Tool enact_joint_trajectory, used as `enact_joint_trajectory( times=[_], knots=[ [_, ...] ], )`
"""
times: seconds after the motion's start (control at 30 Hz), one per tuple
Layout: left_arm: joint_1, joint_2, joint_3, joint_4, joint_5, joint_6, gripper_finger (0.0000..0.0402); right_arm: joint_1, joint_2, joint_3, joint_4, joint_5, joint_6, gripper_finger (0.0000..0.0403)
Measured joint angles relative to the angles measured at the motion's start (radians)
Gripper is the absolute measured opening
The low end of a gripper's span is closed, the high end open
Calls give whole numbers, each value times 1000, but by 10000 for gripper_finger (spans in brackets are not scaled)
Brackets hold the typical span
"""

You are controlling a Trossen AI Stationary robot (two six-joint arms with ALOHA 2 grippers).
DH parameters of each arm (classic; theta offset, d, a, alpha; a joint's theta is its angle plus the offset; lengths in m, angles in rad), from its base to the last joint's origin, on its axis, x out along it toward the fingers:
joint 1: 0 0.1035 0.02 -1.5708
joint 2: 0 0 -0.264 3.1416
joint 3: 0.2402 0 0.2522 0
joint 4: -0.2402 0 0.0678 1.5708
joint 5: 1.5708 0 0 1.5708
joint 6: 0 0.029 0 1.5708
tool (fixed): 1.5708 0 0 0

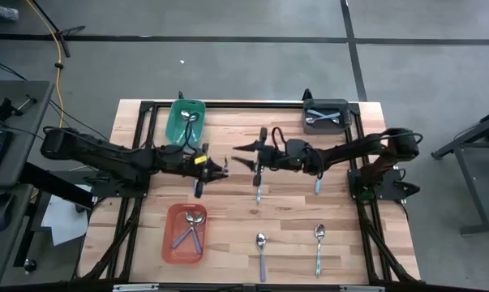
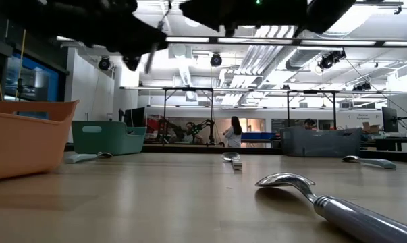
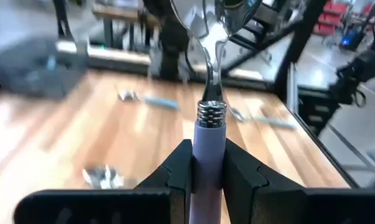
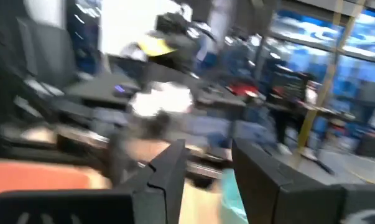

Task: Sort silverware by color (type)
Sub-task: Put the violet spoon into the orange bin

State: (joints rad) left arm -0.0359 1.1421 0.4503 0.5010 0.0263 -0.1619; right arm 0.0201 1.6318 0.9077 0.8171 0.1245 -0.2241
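Observation:
My left gripper (image 1: 220,169) hangs over the table's middle, shut on a purple-handled spoon (image 3: 209,134). The spoon's shiny bowl (image 3: 219,15) sticks out past the fingers. In the low view the spoon (image 2: 152,57) shows high above the table under the left arm. My right gripper (image 1: 248,154) faces it from the right. It is open (image 4: 209,180) with nothing between its fingers. More spoons lie flat on the wood: two blue-handled ones (image 1: 258,191) (image 1: 317,185) near the centre, and a purple one (image 1: 261,251) and a pale one (image 1: 319,247) toward the near edge. My left gripper pinches the spoon's purple handle (image 3: 209,155) between its two fingers, just behind the ribbed metal collar (image 3: 211,112). The arm reaches in about level from the table's left. The spoon is lifted clear of the table, its neck and bowl reaching out beyond the fingertips.
An orange bin (image 1: 169,243) at the near left holds purple-handled spoons. A teal bin (image 1: 176,130) at the far left and a grey bin (image 1: 325,127) at the far right each hold spoons. A black frame runs along the table's edges.

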Motion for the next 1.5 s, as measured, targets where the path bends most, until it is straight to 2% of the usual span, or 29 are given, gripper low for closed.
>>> enact_joint_trajectory(
  times=[0.13,0.3,0.37,0.53,0.67,0.87,1.1,1.5],
  knots=[
    [-75,-98,33,-287,-92,-97,45,5,-72,-15,-146,81,-53,83],
    [-242,-147,154,-644,-248,-263,45,-2,-136,-58,-239,141,-71,21],
    [-309,-145,201,-754,-269,-366,45,-8,-149,-79,-249,157,-69,6],
    [-476,-112,295,-991,-273,-707,45,-8,-173,-143,-256,172,-30,10],
    [-598,-51,344,-1095,-272,-964,45,5,-185,-192,-256,180,11,1],
    [-719,108,352,-1065,-258,-1221,45,45,-192,-237,-264,240,32,1],
    [-784,260,350,-1053,-212,-1380,45,88,-202,-236,-290,263,36,0],
    [-797,384,350,-1065,-147,-1450,53,159,-209,-236,-328,347,60,0]
  ],
)
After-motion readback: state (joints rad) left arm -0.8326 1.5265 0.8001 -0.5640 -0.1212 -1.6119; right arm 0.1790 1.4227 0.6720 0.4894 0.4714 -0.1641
